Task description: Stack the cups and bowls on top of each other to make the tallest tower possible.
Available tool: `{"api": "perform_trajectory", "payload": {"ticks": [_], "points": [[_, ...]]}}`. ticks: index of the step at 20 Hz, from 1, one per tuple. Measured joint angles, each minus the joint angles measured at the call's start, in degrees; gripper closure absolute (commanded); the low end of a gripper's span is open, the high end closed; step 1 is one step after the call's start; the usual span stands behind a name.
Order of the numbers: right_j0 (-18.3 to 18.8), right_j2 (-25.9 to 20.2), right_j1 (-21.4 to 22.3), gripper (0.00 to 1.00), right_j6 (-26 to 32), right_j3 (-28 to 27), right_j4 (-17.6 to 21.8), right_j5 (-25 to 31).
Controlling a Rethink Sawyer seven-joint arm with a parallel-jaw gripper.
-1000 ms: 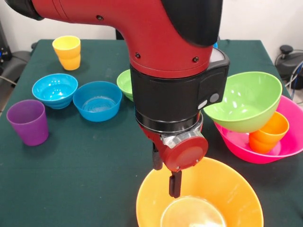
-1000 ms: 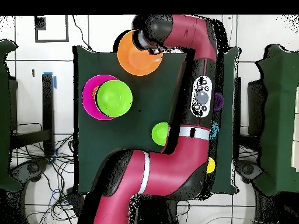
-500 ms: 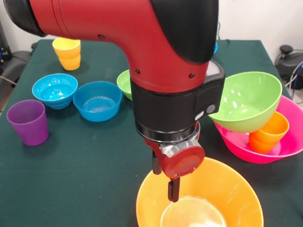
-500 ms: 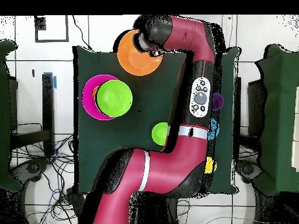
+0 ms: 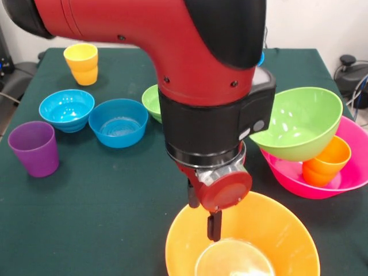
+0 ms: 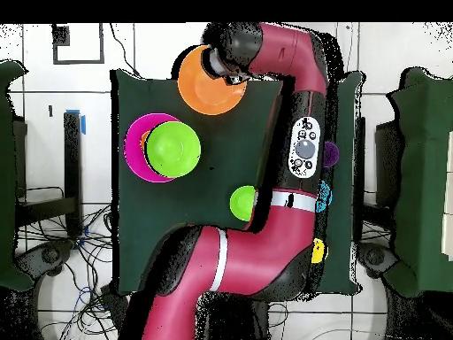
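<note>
One gripper (image 5: 202, 215) noted at large orange bowl (image 5: 270, 233) by table (image 5: 103, 195) near edge, jaws straddling its rim, grip state indeterminate; advised: clamp rim squarely, lift level, centre over green bowl (image 5: 302, 123) tilted on pink bowl (image 5: 345, 181).

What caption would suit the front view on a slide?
Red arm's gripper reaches into the orange bowl; a green bowl leans on a cup in the pink bowl.

No text, label, brand, number or sign can be read on the arm (image 5: 172, 63), the bowls or the table (image 5: 115, 190).
</note>
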State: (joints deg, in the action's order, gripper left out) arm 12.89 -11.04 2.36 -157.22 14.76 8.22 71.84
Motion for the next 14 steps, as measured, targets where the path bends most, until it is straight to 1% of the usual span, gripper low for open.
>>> {"api": "perform_trajectory", "payload": {"ticks": [7, 14], "points": [[-0.01, 0.01, 2.57, 0.0, 0.01, -0.01, -1.72, 1.73], [-0.01, 0.15, 3.68, 0.0, 0.47, 0.02, -1.82, 1.74]]}}
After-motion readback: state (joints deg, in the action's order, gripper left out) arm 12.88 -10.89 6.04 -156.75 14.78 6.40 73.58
